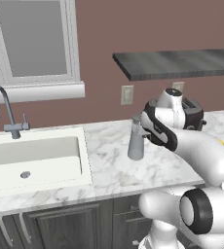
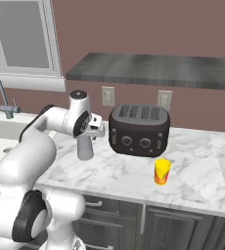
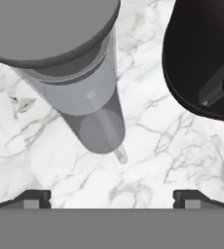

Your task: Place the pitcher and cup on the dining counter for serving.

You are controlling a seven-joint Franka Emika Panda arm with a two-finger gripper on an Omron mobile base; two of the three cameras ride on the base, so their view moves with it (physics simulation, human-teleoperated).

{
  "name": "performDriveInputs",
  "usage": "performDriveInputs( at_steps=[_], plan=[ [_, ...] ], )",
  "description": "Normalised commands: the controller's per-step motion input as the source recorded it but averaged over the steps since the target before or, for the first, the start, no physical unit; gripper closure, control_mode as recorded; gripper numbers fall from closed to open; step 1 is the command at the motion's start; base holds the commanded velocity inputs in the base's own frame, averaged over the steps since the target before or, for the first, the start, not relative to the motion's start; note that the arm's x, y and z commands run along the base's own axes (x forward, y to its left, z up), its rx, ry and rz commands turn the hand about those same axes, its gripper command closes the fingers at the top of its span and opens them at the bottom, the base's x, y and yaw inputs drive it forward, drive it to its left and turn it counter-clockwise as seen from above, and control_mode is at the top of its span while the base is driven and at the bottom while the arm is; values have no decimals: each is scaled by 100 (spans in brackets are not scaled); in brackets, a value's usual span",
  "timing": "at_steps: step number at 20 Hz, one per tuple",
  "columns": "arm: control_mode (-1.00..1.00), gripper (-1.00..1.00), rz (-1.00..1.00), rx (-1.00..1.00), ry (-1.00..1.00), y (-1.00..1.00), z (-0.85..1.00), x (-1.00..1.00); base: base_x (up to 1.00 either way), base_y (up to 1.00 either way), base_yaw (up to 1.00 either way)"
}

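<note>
**A:** So what did the room look like? I saw a marble bench (image 2: pixel 197 171), white with grey veins, running along a reddish-brown wall (image 2: pixel 134 29), dark cabinets (image 2: pixel 183 229) below it.

**B:** Yeah. White sink (image 1: pixel 36 160) set into the bench toward its left end, with a curved grey faucet (image 1: pixel 7 114) at the back edge. A white-framed window (image 1: pixel 31 44) sat above the sink, a dark grey shelf (image 2: pixel 158 71) hung on the wall further right, and two wall outlets (image 2: pixel 107 95) sat under it.

**A:** Where were the pitcher and cup?

**B:** The pitcher (image 2: pixel 85 144) stood upright on the bench between the sink and the black toaster (image 2: pixel 139 129), around mid-depth. The cup (image 2: pixel 161 172), yellow with the orange-red mark, stood upright right of the pitcher, in front of the toaster and nearer the bench's front edge, apart from both.

**A:** And the end effector (image 3: pixel 112 197)?

**B:** It hung beside the pitcher, pointing down at the bench. In the hand view the two fingertips (image 3: pixel 33 198) were spread wide with nothing between them but marble; the pitcher's cap loomed large at the top left, toaster's corner at the top right. No contact with the pitcher that I could see.
</note>
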Motion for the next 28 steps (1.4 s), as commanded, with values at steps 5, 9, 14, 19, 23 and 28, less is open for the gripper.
performDriveInputs(
  at_steps=[5, 9, 14, 19, 23, 28],
  plan=[
    [-100, -100, 6, 7, 0, 7, -26, 29, 0, 0, 0],
    [-100, -100, 8, 7, 0, 5, -24, 30, 0, 0, 0],
    [-100, 100, 4, 0, 0, 1, -14, 12, 0, 0, 0],
    [-100, 100, 0, 0, 0, 0, -2, 1, 0, 0, 0],
    [-100, 100, 0, 0, -1, 4, 0, -2, 0, 0, 0],
    [-100, 100, 0, 0, -17, 0, 17, -29, 0, 0, 0]
  ],
)
